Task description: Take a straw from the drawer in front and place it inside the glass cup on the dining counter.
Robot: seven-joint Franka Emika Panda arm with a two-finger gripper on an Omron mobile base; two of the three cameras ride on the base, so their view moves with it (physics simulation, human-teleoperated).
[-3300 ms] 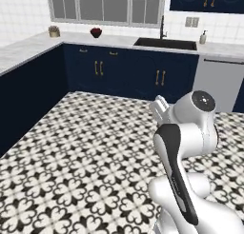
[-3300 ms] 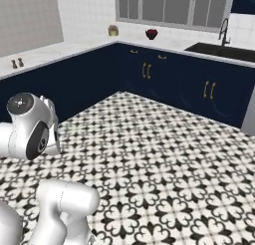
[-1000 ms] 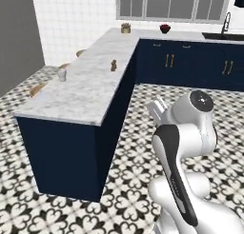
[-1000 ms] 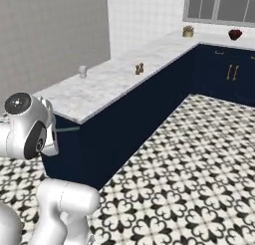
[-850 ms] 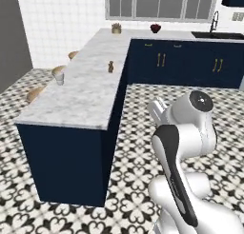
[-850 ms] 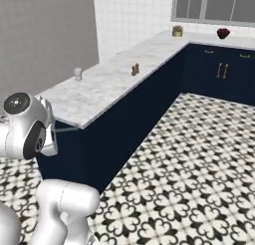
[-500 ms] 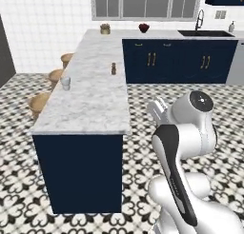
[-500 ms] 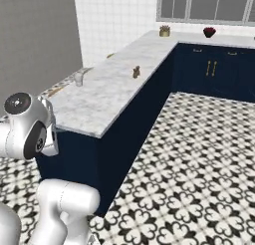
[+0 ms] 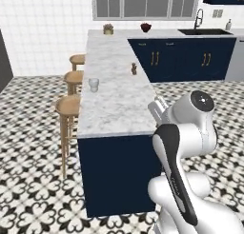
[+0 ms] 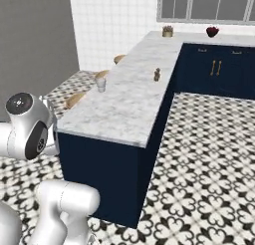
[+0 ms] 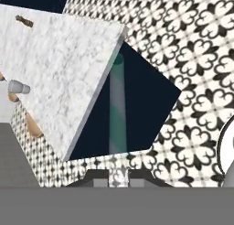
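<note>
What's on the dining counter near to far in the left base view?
On the dining counter: glass cup → brown shakers → potted plant at the far end, with a dark red bowl beside it on the worktop.

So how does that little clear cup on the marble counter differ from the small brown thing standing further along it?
The glass cup is pale and see-through; the brown shaker is dark and solid. The cup looks wider and rounder, the shaker slimmer. The cup stands near the edge by the wooden stools, the shaker toward the opposite edge, further back. Both stand upright on the dining counter.
</note>
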